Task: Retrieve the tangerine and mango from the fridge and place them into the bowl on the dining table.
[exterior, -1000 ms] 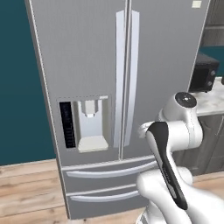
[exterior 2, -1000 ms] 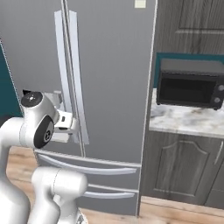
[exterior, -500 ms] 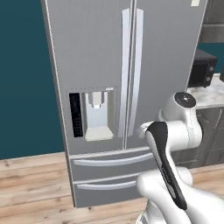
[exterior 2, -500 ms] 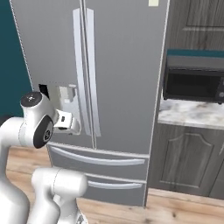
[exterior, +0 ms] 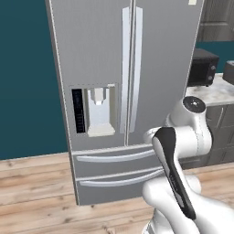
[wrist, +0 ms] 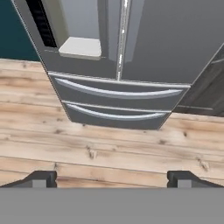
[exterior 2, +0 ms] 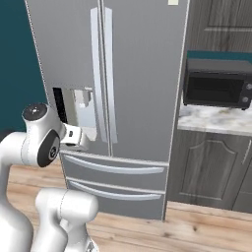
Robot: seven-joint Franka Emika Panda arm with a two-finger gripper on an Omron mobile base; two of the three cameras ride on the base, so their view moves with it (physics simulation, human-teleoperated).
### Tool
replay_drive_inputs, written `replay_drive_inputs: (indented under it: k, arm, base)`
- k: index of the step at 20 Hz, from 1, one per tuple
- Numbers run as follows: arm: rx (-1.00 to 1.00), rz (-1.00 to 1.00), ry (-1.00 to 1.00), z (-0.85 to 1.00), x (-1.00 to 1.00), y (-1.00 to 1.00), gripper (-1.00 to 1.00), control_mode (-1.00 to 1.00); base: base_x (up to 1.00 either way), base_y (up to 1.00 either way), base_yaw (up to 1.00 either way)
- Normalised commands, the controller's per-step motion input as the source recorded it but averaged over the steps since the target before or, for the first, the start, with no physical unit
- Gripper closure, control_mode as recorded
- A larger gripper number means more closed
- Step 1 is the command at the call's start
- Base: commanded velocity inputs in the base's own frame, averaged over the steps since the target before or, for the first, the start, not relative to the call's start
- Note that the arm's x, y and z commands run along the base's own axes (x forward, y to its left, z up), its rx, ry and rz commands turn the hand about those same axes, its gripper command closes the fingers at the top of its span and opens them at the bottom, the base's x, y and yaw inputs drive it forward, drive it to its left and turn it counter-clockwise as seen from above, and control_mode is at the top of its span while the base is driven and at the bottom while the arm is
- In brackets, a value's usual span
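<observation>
The fridge [exterior: 123, 68] stands straight ahead, silver-grey, with both upper doors shut. Its dispenser panel [exterior: 96, 111] is on the left door, and two bottom drawers [wrist: 116, 103] are closed. My arm is folded in front of the fridge. The gripper [wrist: 111, 180] is open and empty, aimed down at the floor before the drawers. Its hand [exterior 2: 75, 136] hangs level with the dispenser, well short of the door handles [exterior 2: 103, 74]. The tangerine, mango, bowl and dining table are out of view.
Right of the fridge, a black microwave [exterior 2: 216, 88] sits on a marble counter [exterior 2: 211, 120] over dark grey cabinets [exterior 2: 206, 167]. A teal wall [exterior: 27, 82] lies to the left. Wooden floor [wrist: 109, 148] stretches in front of the fridge.
The whole picture has shifted because the base has moved. The fridge now sits higher in both base views. The arm keeps its folded pose and the gripper stays open.
</observation>
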Motion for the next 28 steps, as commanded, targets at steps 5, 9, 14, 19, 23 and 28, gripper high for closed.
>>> replay_drive_inputs:
  k: [5, 9, 14, 19, 23, 28]
  arm:
    - [0.00, 0.00, -0.07, 0.00, 0.51, 0.00, -1.00, -1.00]
    - [0.00, 0.00, -0.15, 0.00, 0.86, 0.00, -1.00, -1.00]
    - [0.00, 0.00, -0.16, 0.02, 0.97, 0.00, -1.00, -1.00]
    - [0.00, 0.00, -0.23, 0.37, 0.74, 0.00, -1.00, -1.00]
    - [0.00, 0.00, -0.24, 0.57, 0.65, 0.00, -1.00, -1.00]
    - [0.00, 0.00, -0.10, 0.63, 0.44, -0.02, -1.00, -1.00]
  base:
    - [0.00, 0.00, 0.00]
    - [0.00, 0.00, 0.00]
    - [0.00, 0.00, 0.00]
    - [0.00, 0.00, 0.00]
    - [0.00, 0.00, 0.00]
    - [0.00, 0.00, 0.00]
